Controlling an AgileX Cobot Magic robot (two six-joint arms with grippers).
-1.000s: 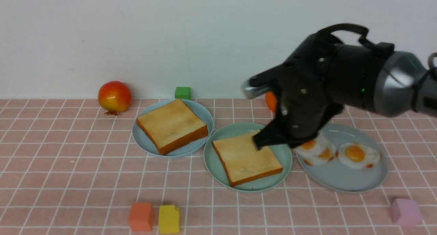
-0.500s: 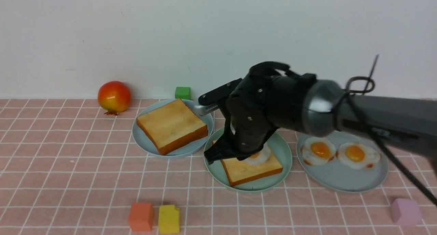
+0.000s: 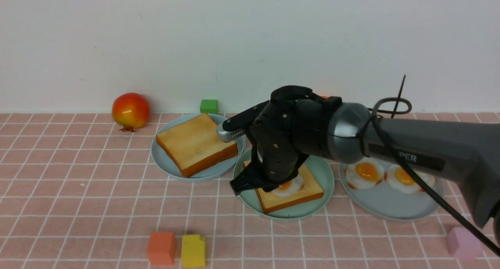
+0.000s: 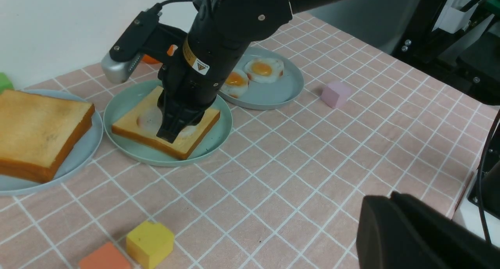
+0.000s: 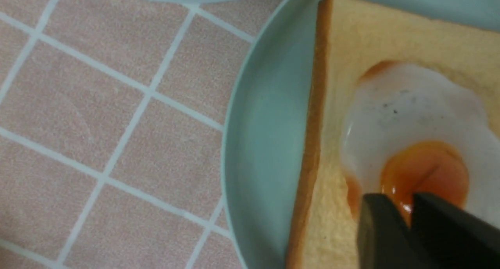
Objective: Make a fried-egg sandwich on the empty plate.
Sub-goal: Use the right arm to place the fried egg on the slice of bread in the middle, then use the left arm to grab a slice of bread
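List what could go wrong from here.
1. The right pincer is opening over the fried egg; rising before it opens fully could drag the egg off the toast.
2. The right arm crosses above the spare eggs; pulling back low might brush them.

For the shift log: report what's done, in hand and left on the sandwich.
Done: one toast slice lies on the mint-green plate. In hand: nothing; a fried egg lies released on that slice. Left: move the second toast slice from its blue-grey plate on top.
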